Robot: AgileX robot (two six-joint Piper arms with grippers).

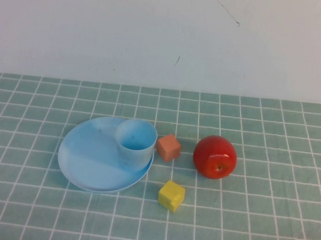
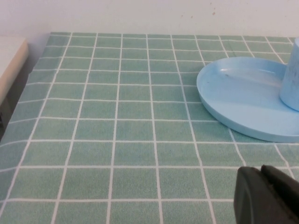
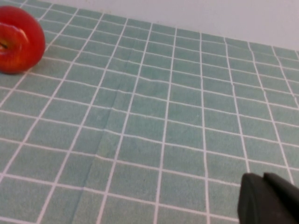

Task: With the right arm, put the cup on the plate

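The light blue cup (image 1: 135, 142) stands upright on the right part of the light blue plate (image 1: 88, 158), left of the table's middle. The left wrist view shows the plate (image 2: 238, 100) and the cup's side (image 2: 291, 77) at that picture's edge. My left gripper (image 2: 261, 175) is shut and empty, low over the cloth, apart from the plate. My right gripper (image 3: 264, 179) is shut and empty, low over bare cloth, far from the cup. Neither arm shows in the high view.
A red apple (image 1: 215, 156) sits right of the cup and shows in the right wrist view (image 3: 18, 39). An orange cube (image 1: 169, 147) lies beside the plate. A yellow cube (image 1: 171, 195) lies nearer the front. Green checked cloth (image 1: 264, 226) covers the table.
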